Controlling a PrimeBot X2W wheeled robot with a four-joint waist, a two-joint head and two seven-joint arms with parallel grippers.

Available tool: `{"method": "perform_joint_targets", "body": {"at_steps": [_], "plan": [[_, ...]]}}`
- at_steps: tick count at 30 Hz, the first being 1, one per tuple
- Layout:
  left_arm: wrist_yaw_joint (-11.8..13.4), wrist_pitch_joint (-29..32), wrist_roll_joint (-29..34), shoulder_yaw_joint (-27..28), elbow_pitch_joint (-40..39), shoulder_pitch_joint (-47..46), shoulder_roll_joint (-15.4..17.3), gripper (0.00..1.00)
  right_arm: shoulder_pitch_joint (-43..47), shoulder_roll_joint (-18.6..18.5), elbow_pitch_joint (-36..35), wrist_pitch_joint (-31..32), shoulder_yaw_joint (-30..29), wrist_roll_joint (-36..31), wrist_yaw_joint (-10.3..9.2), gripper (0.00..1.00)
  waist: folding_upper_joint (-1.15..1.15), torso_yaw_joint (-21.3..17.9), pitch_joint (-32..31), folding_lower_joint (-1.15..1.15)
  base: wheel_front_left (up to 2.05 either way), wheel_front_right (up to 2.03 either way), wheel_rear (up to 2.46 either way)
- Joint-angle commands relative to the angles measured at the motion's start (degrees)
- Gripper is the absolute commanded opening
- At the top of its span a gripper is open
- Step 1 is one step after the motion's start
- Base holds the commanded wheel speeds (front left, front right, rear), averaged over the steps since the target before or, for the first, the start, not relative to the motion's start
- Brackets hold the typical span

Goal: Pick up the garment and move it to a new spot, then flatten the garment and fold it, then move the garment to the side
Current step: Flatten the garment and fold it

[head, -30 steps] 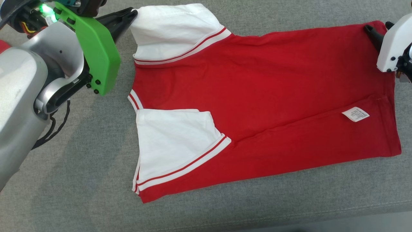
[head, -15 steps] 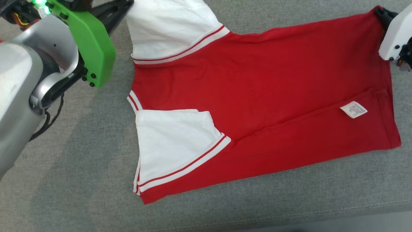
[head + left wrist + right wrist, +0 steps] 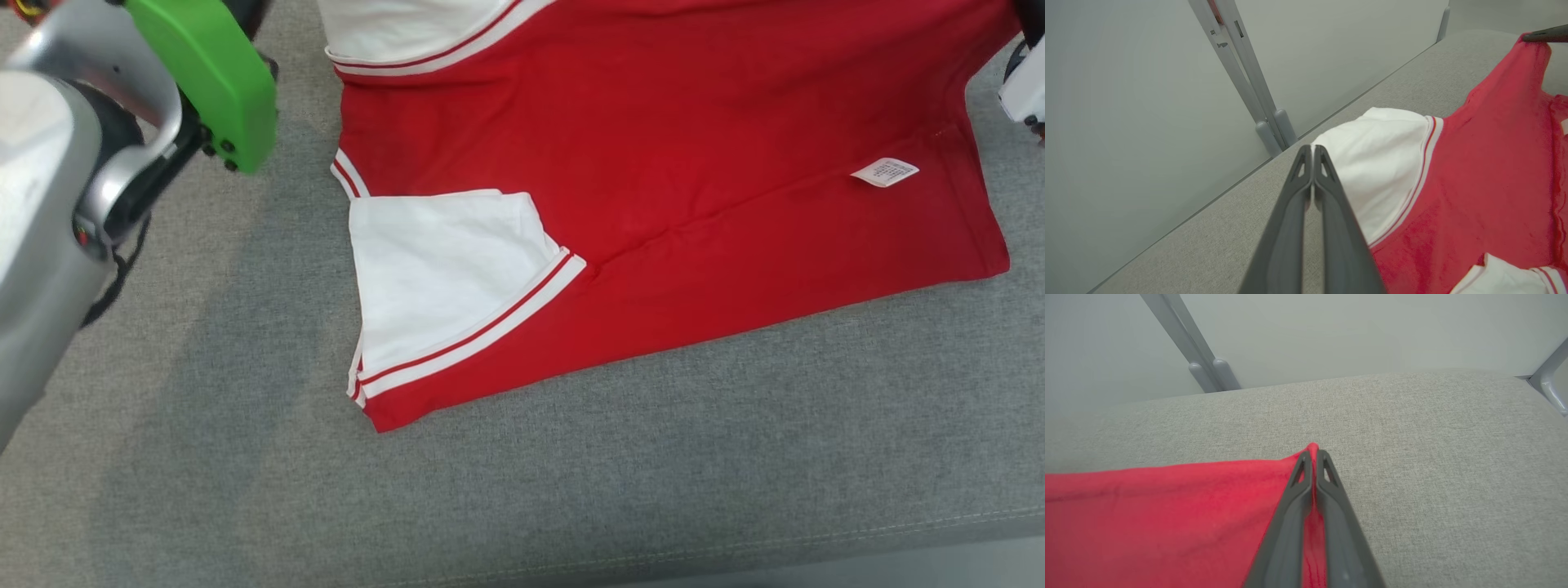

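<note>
Head view: the garment, a red shirt with white sleeves, lies spread on a grey cushion, its hem to the right and its neck end to the left; its far edge runs off the top of the frame; one white sleeve is folded in over the garment's near left part, with red and white trim along its cuff; the other sleeve sits at the garment's far left corner; a white care label lies on the red cloth near the garment's right edge; the left arm's silver forearm and green cover stand just left of the garment; the right arm's white housing shows just off the garment's far right corner.

Left wrist view: the left gripper has its two dark fingers pressed together on the corner of the garment's far white sleeve; the red body slopes away to the right of that sleeve and rises to a peak at the garment's far corner, where the right gripper pinches it; a grey frame post and a pale wall stand beyond the garment.

Right wrist view: the right gripper is clamped on the garment's red corner, a tip of cloth poking out past the fingertips; the cloth stretches left from that corner, above the cushion.
</note>
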Motion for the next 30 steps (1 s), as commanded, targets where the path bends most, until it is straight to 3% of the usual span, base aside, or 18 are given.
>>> {"method": "perform_joint_targets", "body": {"at_steps": [1,7,18,27,28,29,30], "plan": [[-0.2,0.1,-0.9,-0.3,-0.9,2.0,0.7,0.00,1.8,-0.7,-0.9,-0.7,0.2,1.1,0.01,0.00,0.00,0.5,-0.9,0.00,0.00,0.00,0.00],[1.4,0.3,-4.5,-0.5,-7.5,9.7,3.4,0.00,8.8,-4.1,-6.1,-3.5,1.8,5.9,0.01,0.00,0.00,1.7,-2.9,0.00,0.00,0.00,0.00],[8.2,0.5,-9.2,-1.2,-24.7,24.6,9.3,0.00,19.9,-10.0,-12.7,-8.7,3.2,11.4,0.01,0.00,0.00,3.2,-5.6,0.00,0.00,0.00,0.00],[11.5,-1.9,-9.4,-4.5,-27.0,33.3,8.3,0.00,26.0,-11.5,-14.1,-9.4,4.4,14.4,0.01,0.00,0.00,3.6,-6.6,0.00,0.00,0.00,0.00],[11.7,-2.4,-9.3,-4.9,-26.3,34.1,7.8,0.12,26.4,-11.5,-13.9,-9.3,4.5,14.8,0.01,0.33,0.00,3.6,-6.8,0.00,0.00,0.00,0.00],[11.8,-2.6,-9.1,-5.3,-26.0,34.6,7.5,0.36,26.7,-11.4,-13.7,-9.4,4.5,15.1,0.01,0.86,0.00,3.6,-7.0,0.00,0.00,0.00,0.00],[11.9,-3.5,-8.8,-5.6,-25.5,35.3,7.0,0.76,26.9,-11.2,-13.2,-10.1,4.1,15.3,0.01,1.00,0.00,3.6,-7.4,0.00,0.00,0.00,0.00]]}}
